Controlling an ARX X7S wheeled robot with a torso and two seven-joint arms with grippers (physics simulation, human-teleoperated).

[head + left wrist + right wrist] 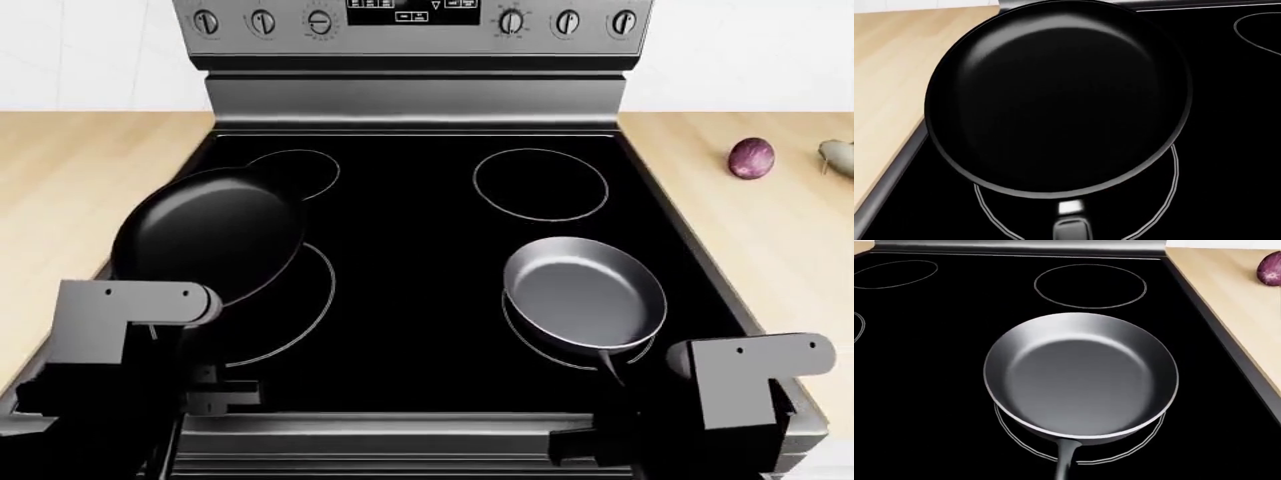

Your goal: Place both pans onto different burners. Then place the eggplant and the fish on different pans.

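Observation:
The matte black pan (207, 235) hangs tilted above the large front-left burner (314, 310), overlapping the stove's left edge. In the left wrist view the black pan (1057, 97) fills the picture and covers part of that burner's ring (1167, 195). Its handle (1071, 227) runs into my left gripper (214, 390), which is shut on it, the fingers hidden. The grey pan (583, 295) is level over the small front-right burner (567, 357). My right gripper (597, 443) is shut on the grey pan's handle (1066, 460). The eggplant (751, 158) and the fish (838, 152) lie on the right counter.
Two rear burners (541, 183) (314, 165) show bare rings. Wooden counter (80, 170) flanks the stove on both sides. The stove's control panel (414, 20) rises at the back. The eggplant (1271, 269) shows at the edge of the right wrist view.

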